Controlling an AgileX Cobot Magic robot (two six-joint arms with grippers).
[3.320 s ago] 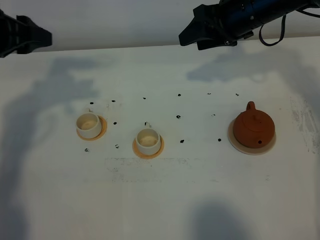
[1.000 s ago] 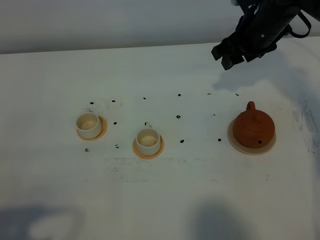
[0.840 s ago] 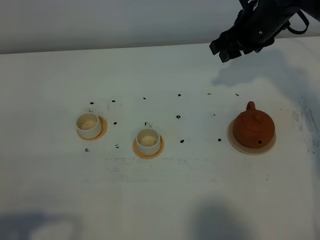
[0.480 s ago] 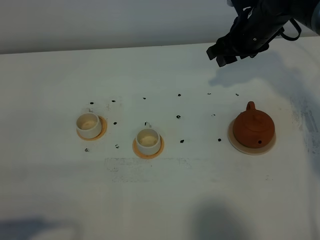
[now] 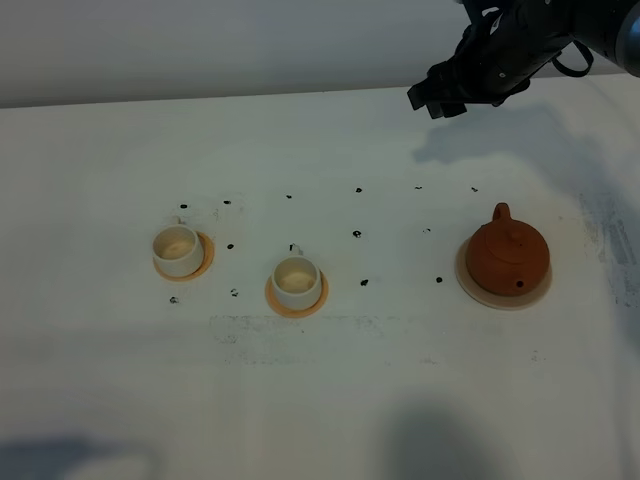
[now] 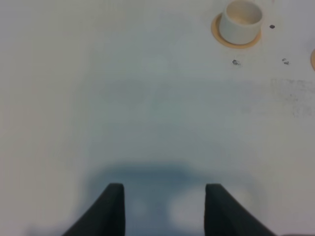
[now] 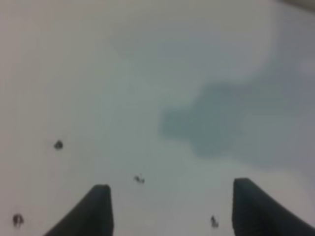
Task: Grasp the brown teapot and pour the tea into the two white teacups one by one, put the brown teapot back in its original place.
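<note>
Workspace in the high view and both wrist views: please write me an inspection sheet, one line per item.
Surface: white table, with a faint smudged patch near the middle.
Job's things: brown teapot upright on its beige disc; left cup and middle cup upright, each on an orange coaster; no tea seen in them.
Clutter: small black marks on the table; nothing else seen.
Grippers: right gripper open, above the far edge, apart from the teapot; left gripper open, holding nothing.
Cables: black cable looped on the right arm.
Surroundings: plain pale wall behind.
</note>
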